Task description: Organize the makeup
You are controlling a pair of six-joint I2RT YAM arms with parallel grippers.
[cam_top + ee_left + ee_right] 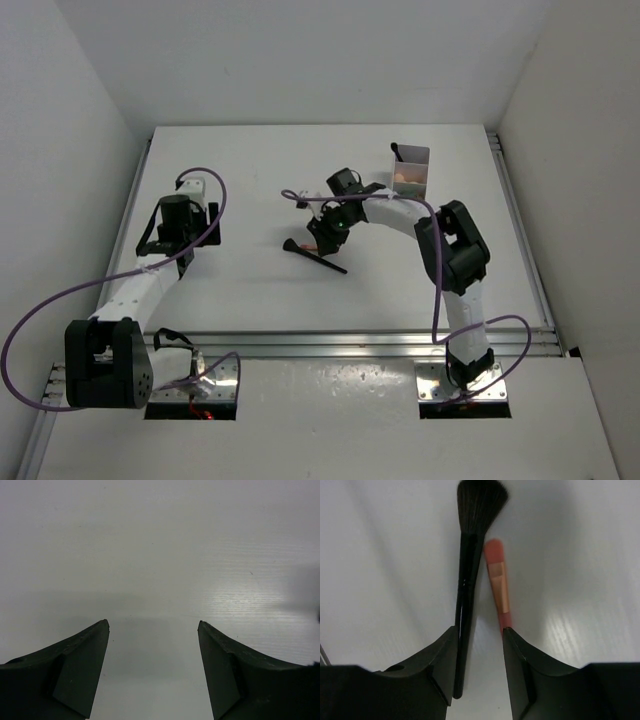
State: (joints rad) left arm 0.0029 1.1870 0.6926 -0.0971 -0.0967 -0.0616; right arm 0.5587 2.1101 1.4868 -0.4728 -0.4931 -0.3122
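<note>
A black-handled powder brush (467, 565) lies on the white table, and its handle runs between my right gripper's (480, 630) fingers, against the left one. A smaller pink brush with a copper ferrule (499, 587) lies beside it, its handle end hidden under the right finger. The right gripper is open and low over both. In the top view the right gripper (325, 232) is at the table's middle and the black brush (315, 258) sticks out below it. My left gripper (152, 623) is open and empty over bare table. The other makeup is in the box at the back right.
A translucent box (410, 170) stands at the back right with something peach inside and a black handle sticking up. The left arm (185, 215) is over the table's left side. White walls close in the table on both sides.
</note>
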